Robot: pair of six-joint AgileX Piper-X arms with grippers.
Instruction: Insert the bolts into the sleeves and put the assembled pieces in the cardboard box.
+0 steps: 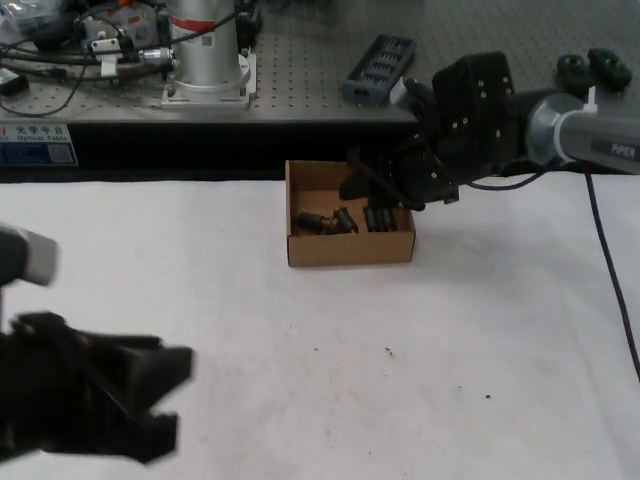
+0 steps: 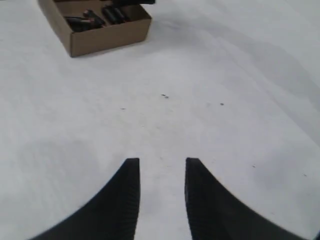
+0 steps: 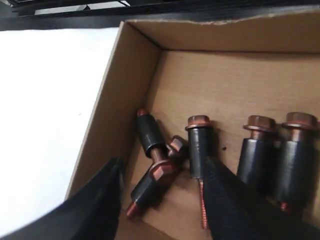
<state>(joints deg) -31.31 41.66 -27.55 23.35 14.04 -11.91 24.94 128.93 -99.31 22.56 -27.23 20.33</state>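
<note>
The cardboard box (image 1: 350,250) holds five assembled pieces (image 3: 255,155) — two touching beside one wall, three lying side by side. The right gripper (image 3: 162,165) hangs over the box, fingers spread and empty. The left gripper (image 2: 162,162) — also spread, holding nothing — sits over the white bench cover (image 2: 225,75), well apart from the box

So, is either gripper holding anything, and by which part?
Nothing is held. The left gripper is open over the white cloth; the right gripper is open above the cardboard box.
</note>
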